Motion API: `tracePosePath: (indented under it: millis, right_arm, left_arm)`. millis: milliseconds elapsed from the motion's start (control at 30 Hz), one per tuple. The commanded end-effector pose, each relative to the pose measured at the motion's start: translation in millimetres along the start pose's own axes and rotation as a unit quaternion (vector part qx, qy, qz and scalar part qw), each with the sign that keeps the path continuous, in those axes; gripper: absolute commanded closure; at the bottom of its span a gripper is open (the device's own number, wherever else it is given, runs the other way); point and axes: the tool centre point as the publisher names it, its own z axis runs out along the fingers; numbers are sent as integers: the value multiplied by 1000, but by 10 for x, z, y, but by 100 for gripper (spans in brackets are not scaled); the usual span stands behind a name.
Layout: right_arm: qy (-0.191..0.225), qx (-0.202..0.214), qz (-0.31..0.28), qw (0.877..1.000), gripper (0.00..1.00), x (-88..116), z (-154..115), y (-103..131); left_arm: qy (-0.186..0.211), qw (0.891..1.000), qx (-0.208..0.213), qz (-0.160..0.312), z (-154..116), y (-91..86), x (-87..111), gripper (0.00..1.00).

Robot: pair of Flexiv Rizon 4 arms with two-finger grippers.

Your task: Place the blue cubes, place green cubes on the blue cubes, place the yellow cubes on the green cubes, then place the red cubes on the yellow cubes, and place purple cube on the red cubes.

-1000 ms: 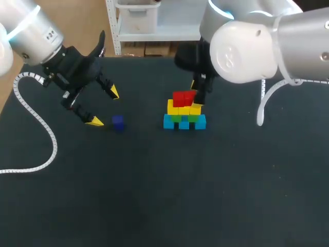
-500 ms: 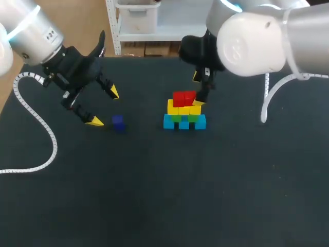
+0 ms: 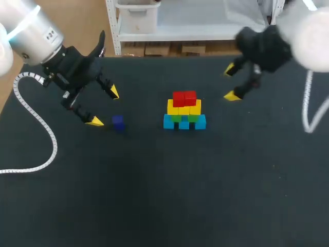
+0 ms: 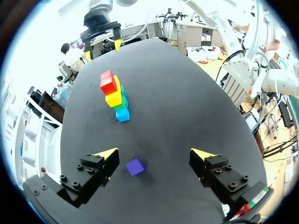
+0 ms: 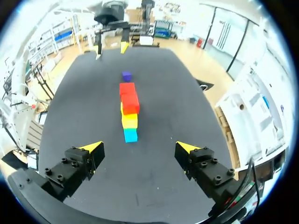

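Left gripper (image 3: 104, 107), jaws spread, poised over small purple cube (image 3: 118, 122) near the blue-green-yellow-red cube stack (image 3: 184, 110) (purple likely next); right gripper (image 3: 231, 83), jaws spread and empty, parked clear on the stack's other side.

No text, number or sign can be read in any view. A small dark marking on the left arm (image 3: 50, 35) is too small to make out. The stacked cubes (image 3: 184, 110) show only plain coloured faces.

Red cubes (image 3: 184, 98), yellow cubes (image 3: 183, 109), green cubes (image 3: 178, 118), blue cubes (image 3: 169, 122), purple cube (image 3: 118, 122)
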Motion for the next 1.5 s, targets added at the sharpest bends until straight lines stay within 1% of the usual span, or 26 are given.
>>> tracePosePath:
  millis: [33, 200, 333, 600, 733, 800, 967, 1000, 1033, 1133, 1167, 1300, 1367, 1500]
  right_arm:
    - [-167, 58, 9, 984, 0, 405, -229, 131]
    - [-172, 69, 14, 983, 0, 536, -294, 126]
    - [-180, 69, 21, 981, 0, 602, -308, 119]
    - [-181, 68, 24, 981, 0, 671, -358, 95]
    - [-178, 68, 23, 981, 0, 682, -371, 85]
    - [-169, 64, 33, 983, 0, 693, -372, 72]
    - [-169, 64, 33, 983, 0, 693, -372, 72]
    - [-169, 64, 33, 983, 0, 693, -372, 72]
    - [-169, 64, 33, 983, 0, 693, -372, 72]
    - [-169, 64, 33, 983, 0, 693, -372, 72]
    - [-169, 64, 33, 983, 0, 693, -372, 72]
    - [-169, 64, 33, 983, 0, 693, -372, 72]
    - [-169, 64, 33, 983, 0, 693, -372, 72]
    - [-169, 64, 33, 983, 0, 693, -372, 72]
  left_arm:
    - [-1, 1000, -2, 2, 2, -9, 10, 0]
    - [-1, 1000, -2, 2, 2, -9, 10, 0]
    - [-1, 1000, -2, 2, 2, -9, 10, 0]
    - [-1, 1000, -2, 2, 2, -9, 10, 0]
    - [-1, 1000, -2, 2, 2, -9, 10, 0]
    - [-1, 1000, -2, 2, 2, -9, 10, 0]
    - [-2, 1000, -6, 5, 36, 10, 10, 0]
    - [9, 1000, -4, 3, 59, 25, 14, 0]
    - [16, 1000, -4, -1, 79, 41, 19, 0]
    - [17, 1000, -5, -19, 149, 81, 43, 0]
    - [21, 999, -7, -32, 181, 92, 60, 0]
    - [24, 996, -30, -82, 258, 117, 113, 0]
    - [28, 993, -47, -109, 297, 115, 146, 0]
    - [37, 986, -78, -143, 374, 90, 212, 0]
